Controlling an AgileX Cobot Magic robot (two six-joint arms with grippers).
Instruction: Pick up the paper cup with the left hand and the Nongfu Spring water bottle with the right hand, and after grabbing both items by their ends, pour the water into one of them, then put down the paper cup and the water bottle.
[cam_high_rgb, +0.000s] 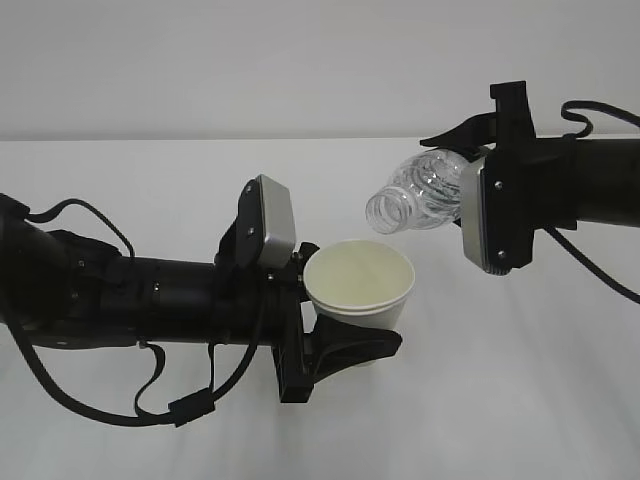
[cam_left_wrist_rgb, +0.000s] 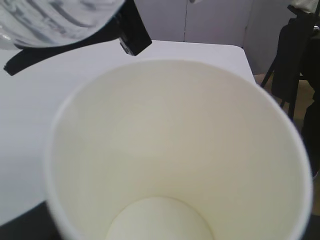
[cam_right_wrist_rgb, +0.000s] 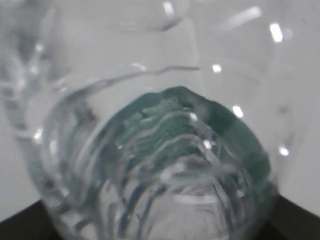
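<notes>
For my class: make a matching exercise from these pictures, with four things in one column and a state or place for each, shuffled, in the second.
Column 1
1. paper cup
2. Nongfu Spring water bottle
3. left gripper
4. table

Column 2
A. tipped over, open mouth pointing down-left towards the cup
B. white and flat, below both arms
C. upright, pale cream inside, no stream seen entering
D. black, closed around the cup's lower half

Pairs: 1-C, 2-A, 3-D, 4-B
</notes>
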